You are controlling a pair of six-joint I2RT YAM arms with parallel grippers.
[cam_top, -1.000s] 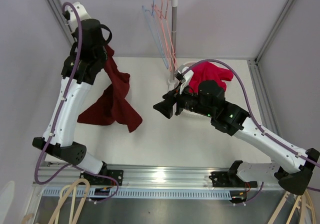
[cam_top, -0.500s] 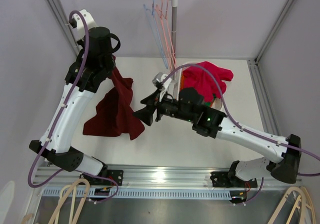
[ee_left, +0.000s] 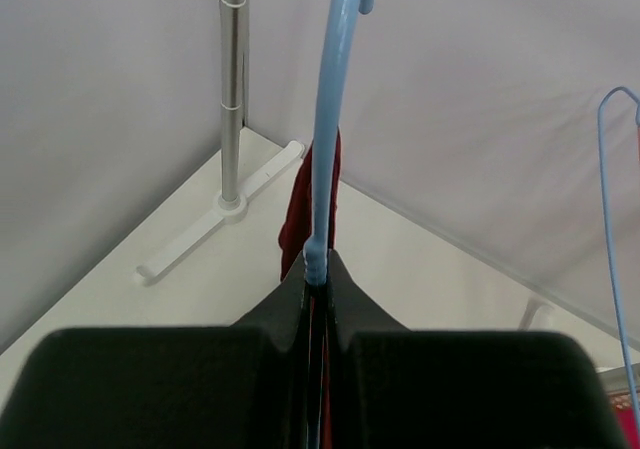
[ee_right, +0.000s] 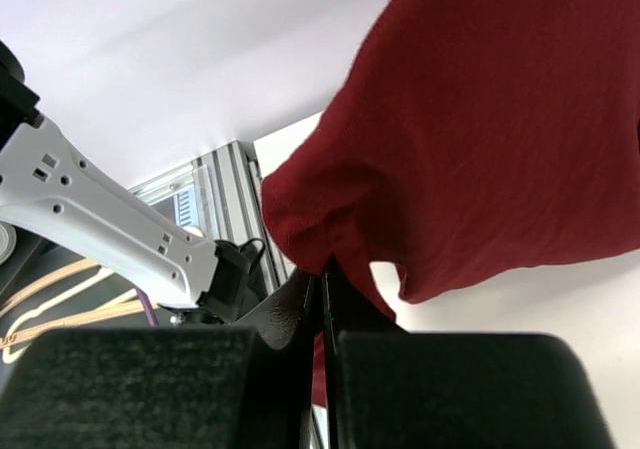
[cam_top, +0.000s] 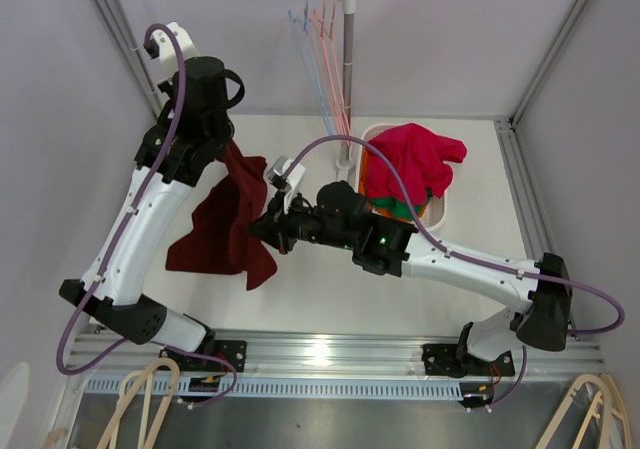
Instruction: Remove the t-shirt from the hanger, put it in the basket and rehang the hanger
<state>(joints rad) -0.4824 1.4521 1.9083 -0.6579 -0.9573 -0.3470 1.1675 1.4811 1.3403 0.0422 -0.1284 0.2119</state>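
Right wrist: right hand (ee_right: pixel 322 287) pinches an edge of the t-shirt (ee_right: pixel 480 129).

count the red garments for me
2. A dark red t-shirt hangs on the blue hanger in the left end effector, its edge pinched by the right end effector. A brighter red one is heaped on the basket; more may lie underneath.
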